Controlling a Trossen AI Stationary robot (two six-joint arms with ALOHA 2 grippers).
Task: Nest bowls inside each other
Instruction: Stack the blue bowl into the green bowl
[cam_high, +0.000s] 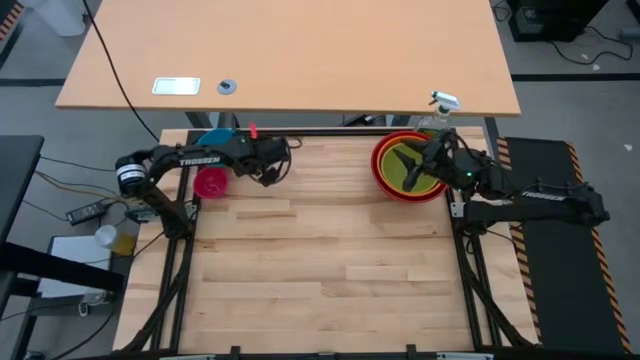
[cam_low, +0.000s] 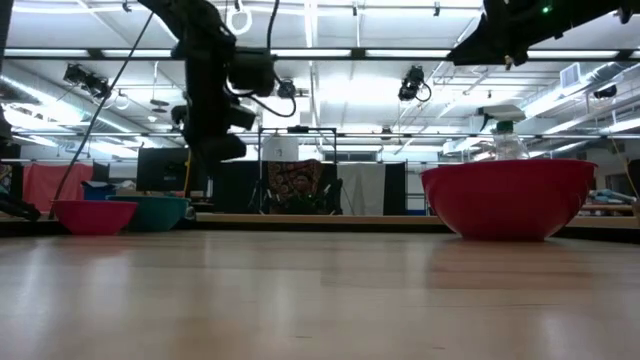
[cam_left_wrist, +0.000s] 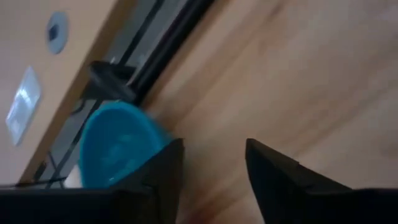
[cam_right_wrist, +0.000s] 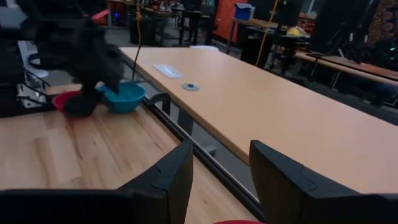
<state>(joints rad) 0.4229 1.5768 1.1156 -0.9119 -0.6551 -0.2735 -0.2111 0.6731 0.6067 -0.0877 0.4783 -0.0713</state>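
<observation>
A red bowl (cam_high: 384, 172) sits at the table's far right, with an orange bowl (cam_high: 383, 152) and a lime green bowl (cam_high: 408, 168) nested in it. My right gripper (cam_high: 408, 168) hovers open above this stack. At the far left, a blue bowl (cam_high: 214, 138) rests on its base by the far rail, partly under my left arm. A pink bowl (cam_high: 211, 183) stands just nearer. My left gripper (cam_high: 272, 170) is open above bare wood, to the right of both small bowls, with nothing between its fingers (cam_left_wrist: 158, 171).
A clear spray bottle (cam_high: 441, 108) stands just beyond the red bowl. A black rail (cam_high: 330, 132) runs along the table's far edge, with a beige desk (cam_high: 290, 50) behind it. Bare wood (cam_high: 320, 260) spans the table's middle and near half.
</observation>
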